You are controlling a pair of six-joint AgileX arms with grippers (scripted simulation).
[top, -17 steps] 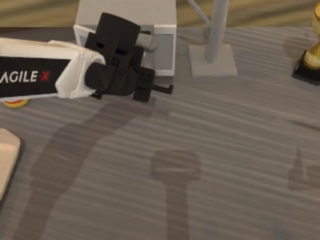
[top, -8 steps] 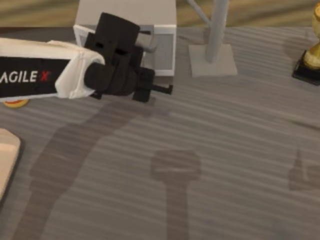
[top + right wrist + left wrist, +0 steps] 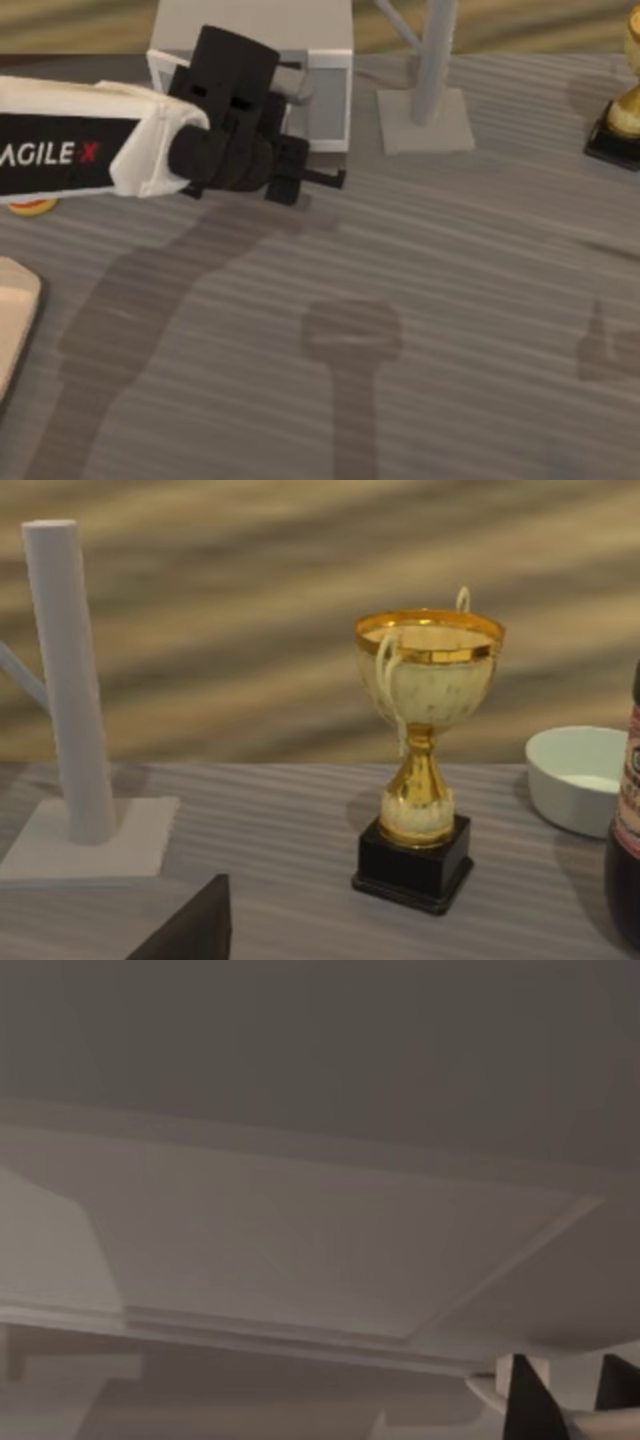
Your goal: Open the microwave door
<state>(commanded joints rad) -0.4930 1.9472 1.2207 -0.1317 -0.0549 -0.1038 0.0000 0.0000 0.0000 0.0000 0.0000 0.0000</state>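
At about eleven o'clock, the black left gripper (image 3: 300,82) is clenched on the light grey boxy microwave's (image 3: 260,30) handle (image 3: 297,84).

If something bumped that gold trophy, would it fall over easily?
Probably fairly easily: the trophy is tall, with a wide cup on a thin stem. Its square black base sits flat, which likely helps against light nudges. It looks rigid, so it would likely topple rather than bend.

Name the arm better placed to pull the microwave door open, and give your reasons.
Left. Its end effector is already at the front of the microwave, right by the microwave door. The right arm is out of the top view, over by the trophy.
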